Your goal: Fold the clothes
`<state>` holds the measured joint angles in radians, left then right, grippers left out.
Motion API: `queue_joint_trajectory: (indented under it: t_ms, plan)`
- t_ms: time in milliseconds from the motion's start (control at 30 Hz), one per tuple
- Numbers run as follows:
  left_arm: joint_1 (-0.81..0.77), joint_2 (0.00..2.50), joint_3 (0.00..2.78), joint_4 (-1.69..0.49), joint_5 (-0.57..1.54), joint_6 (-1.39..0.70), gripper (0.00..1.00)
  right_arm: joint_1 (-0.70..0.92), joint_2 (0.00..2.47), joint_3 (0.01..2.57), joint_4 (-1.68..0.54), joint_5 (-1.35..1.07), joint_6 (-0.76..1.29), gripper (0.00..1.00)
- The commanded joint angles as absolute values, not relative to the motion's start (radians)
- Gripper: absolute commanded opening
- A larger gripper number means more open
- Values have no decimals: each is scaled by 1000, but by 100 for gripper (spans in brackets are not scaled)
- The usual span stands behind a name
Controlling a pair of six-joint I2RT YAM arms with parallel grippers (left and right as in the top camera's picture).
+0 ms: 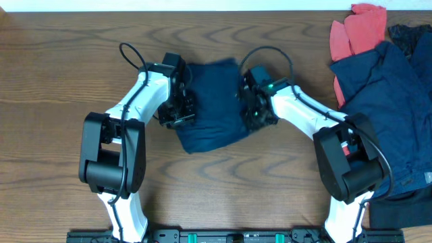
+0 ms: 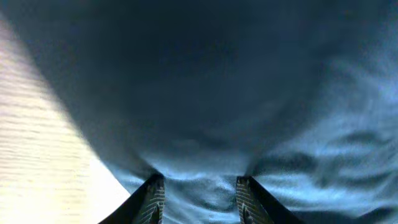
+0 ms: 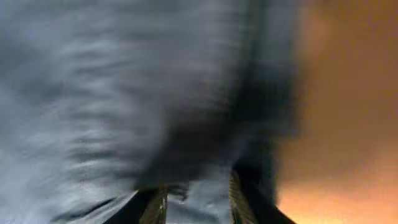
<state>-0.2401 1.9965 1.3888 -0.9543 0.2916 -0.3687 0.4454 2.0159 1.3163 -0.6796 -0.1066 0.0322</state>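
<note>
The dark navy shorts (image 1: 214, 111) lie folded into a compact shape on the wooden table (image 1: 61, 74), between my two arms. My left gripper (image 1: 179, 111) rests at the shorts' left edge. In the left wrist view its jaws (image 2: 200, 183) stand apart over rumpled navy cloth (image 2: 249, 93), and nothing is pinched. My right gripper (image 1: 255, 113) sits on the shorts' right edge. Its jaws (image 3: 198, 186) are also apart in the blurred right wrist view, with cloth (image 3: 124, 93) lying loose between them.
More clothes are piled at the table's right side: a large navy garment (image 1: 385, 115), a coral-red one (image 1: 358, 30) behind it and a dark one (image 1: 412, 37) in the corner. The right arm's base (image 1: 299, 235) stands close to that pile.
</note>
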Motion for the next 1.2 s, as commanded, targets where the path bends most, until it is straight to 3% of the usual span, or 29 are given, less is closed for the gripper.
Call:
queue_joint_trajectory:
  t_ms: [0,67,200,367,400,467,567,667,800,1167]
  plan:
    - [-283,2009,1364,-971,350,-360,40,380,2044,1316,-573,90,70,35]
    - [-322,2008,1363,-989,397,-361,40,358,2044,1322,-476,92,69,42]
    - [-372,1976,1364,-1015,394,-359,40,334,2034,1368,-453,93,70,43]
    - [-348,1858,1388,-998,173,-359,40,334,1966,1467,-601,72,70,47]
    - [-333,1831,1393,-980,118,-359,42,334,1949,1482,-631,45,70,47]
    - [-290,1773,1394,-911,21,-359,63,334,1910,1498,-684,-36,68,48]
    - [-224,1729,1394,-782,-39,-354,70,334,1868,1498,-743,-172,66,45]
    - [-143,1746,1393,-619,-38,-307,69,336,1872,1488,-794,-378,65,36]
    - [-97,1812,1393,-546,-37,-306,69,359,1882,1442,-805,-456,62,36]
    - [-80,2016,1393,-660,142,-270,67,453,1992,1331,-749,-402,36,38]
